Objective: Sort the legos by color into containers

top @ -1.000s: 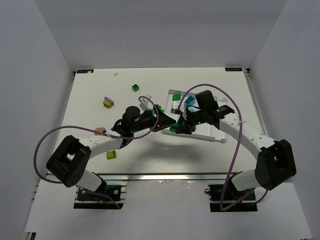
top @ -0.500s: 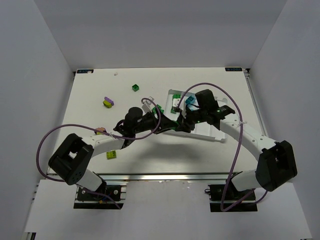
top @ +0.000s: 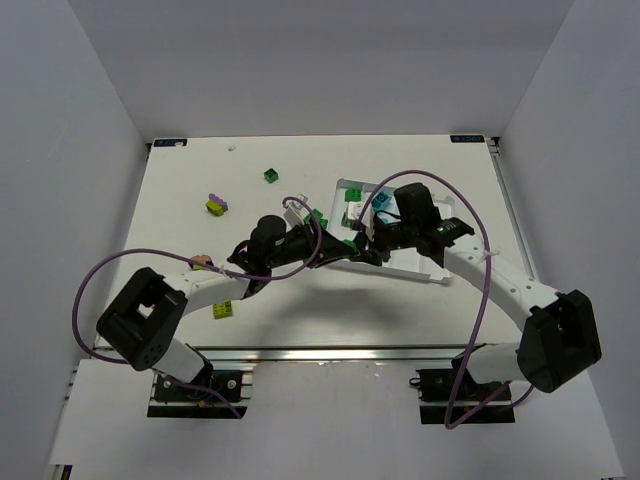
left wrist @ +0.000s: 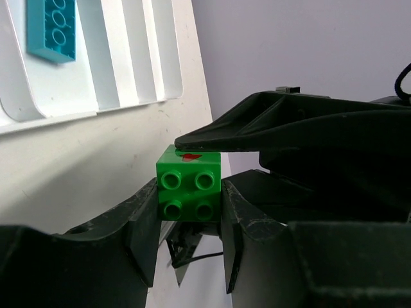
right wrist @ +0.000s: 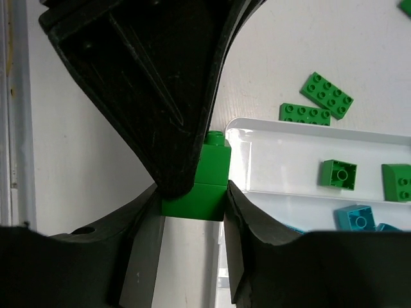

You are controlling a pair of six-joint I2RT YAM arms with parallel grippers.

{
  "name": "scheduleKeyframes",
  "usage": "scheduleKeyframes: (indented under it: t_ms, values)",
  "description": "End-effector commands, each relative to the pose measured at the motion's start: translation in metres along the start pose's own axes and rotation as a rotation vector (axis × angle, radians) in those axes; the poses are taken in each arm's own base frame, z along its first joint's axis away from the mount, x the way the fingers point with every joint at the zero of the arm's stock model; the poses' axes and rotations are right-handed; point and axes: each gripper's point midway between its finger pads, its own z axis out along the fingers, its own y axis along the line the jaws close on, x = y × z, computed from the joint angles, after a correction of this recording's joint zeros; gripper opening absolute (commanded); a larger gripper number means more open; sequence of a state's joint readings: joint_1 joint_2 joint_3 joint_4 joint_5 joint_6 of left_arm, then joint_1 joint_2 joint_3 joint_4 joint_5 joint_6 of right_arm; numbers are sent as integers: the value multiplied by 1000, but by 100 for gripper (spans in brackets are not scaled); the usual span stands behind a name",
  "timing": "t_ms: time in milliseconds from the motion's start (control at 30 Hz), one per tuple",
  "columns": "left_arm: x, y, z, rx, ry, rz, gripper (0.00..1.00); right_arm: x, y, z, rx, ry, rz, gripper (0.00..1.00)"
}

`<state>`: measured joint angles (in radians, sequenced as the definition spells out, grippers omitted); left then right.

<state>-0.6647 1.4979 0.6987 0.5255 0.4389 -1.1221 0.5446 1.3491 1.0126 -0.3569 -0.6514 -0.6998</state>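
The left claw [left wrist: 190, 208] is clamped on the sides of a green brick [left wrist: 190, 186]. The right claw [right wrist: 192, 205] appears to pinch a second green brick joined to it. They meet near the middle of the surface [top: 180, 190], just off a corner of the tray [right wrist: 276, 154]. With both gripping, a pull by either arm could wrench or twist a brick free, dropping it outside the tray. The interleaved fingers could also knock together. Sorted green pieces [right wrist: 338, 174] lie in the compartment just beyond.

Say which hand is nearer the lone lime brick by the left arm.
Left, barely. Each clamps a green brick right of the lime brick; left hand reaches from its side, right hand from beyond.
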Motion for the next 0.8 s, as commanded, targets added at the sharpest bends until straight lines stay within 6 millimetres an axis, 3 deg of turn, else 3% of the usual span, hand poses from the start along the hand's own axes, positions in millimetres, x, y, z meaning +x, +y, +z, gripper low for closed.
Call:
scheduleKeyframes:
  t_ms: [0, 133, 333, 433, 467, 500, 567, 600, 633, 667, 700, 733, 767]
  values:
    - [-26, -20, -14, 52, -135, -5, 15, 11, 10, -7, 6, 20, -56, 0]
    - [-49, -15, -34, 49, -240, -34, 14, 32, 21, -9, -2, 42, -34, 0]
    - [-64, -9, -54, 30, -311, -41, 14, 43, 12, -8, 28, 53, 17, 0]
    - [-61, 9, -52, -80, -279, 1, 14, 38, -17, -5, 107, 46, 54, 0]
    - [-58, 19, -52, -126, -263, 12, 13, 35, -36, 0, 149, 50, 84, 0]
    - [-57, 22, -53, -139, -260, 16, 13, 25, -47, -4, 187, 36, 85, 0]
    - [-56, 26, -55, -167, -259, 23, 14, 32, -67, 10, 214, 63, 157, 0]
    - [-57, 26, -56, -176, -261, 38, 14, 19, -85, 10, 245, 46, 171, 0]
    - [-57, 28, -57, -185, -262, 40, 14, 34, -95, 23, 249, 79, 230, 0]
    - [-56, 28, -57, -189, -259, 40, 14, 36, -106, 27, 278, 89, 275, 0]
    - [-55, 29, -58, -190, -258, 42, 14, 23, -126, 27, 318, 74, 286, 0]
    - [-55, 29, -59, -193, -261, 44, 14, 40, -129, 40, 304, 112, 355, 0]
    - [-54, 29, -60, -194, -261, 43, 14, 43, -138, 43, 324, 119, 385, 0]
